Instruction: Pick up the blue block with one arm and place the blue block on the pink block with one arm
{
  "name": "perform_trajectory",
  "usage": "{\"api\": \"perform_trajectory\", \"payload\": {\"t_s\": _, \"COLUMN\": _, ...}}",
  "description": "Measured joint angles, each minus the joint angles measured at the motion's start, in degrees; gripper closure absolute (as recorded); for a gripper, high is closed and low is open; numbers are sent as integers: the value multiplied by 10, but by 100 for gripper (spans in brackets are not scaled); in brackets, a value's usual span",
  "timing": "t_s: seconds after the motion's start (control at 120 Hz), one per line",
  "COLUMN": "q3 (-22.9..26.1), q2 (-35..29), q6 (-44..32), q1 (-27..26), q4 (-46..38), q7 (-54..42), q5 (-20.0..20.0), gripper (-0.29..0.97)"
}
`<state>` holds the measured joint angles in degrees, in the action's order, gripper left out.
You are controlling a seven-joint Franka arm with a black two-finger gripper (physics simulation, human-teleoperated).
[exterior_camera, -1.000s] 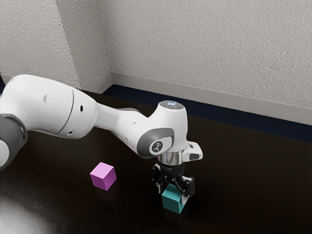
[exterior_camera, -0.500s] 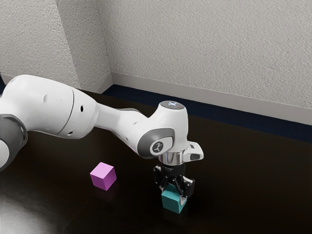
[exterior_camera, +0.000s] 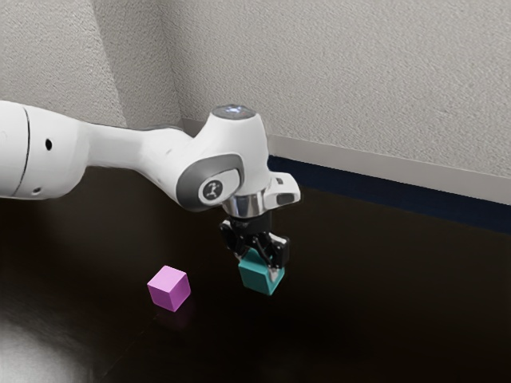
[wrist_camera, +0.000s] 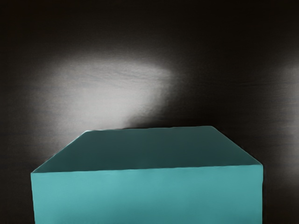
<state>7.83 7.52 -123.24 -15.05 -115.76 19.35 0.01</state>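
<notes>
Gripper (exterior_camera: 262, 262) clamps blue block (exterior_camera: 259, 278), seemingly clear of table (exterior_camera: 383, 303); pink block (exterior_camera: 168, 288) apart, exterior view's left.

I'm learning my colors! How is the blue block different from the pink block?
The blue block is teal-blue; the pink block is pinkish purple. The blue block is pinched in the gripper; the pink block sits free. The blue block hangs above the dark table; the pink block rests on it. Both are plain cubes of about the same size.
</notes>
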Motion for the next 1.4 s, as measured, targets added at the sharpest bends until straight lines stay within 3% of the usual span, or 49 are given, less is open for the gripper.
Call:
{"api": "perform_trajectory", "payload": {"t_s": 0.267, "q3": 15, "q2": -99, "q6": 35, "q1": 98, "q4": -44, "q7": -10, "q5": 37, "gripper": 30}}
{"api": "perform_trajectory", "payload": {"t_s": 0.7, "q3": 17, "q2": -128, "q6": 56, "q1": 177, "q4": -98, "q7": -74, "q5": 44, "gripper": 31}}
{"api": "perform_trajectory", "payload": {"t_s": 0.85, "q3": 17, "q2": -145, "q6": 71, "q1": 186, "q4": -126, "q7": -93, "q5": 44, "gripper": 30}}
{"api": "perform_trajectory", "payload": {"t_s": 1.4, "q3": 14, "q2": -91, "q6": 78, "q1": 201, "q4": -109, "q7": -134, "q5": 49, "gripper": 30}}
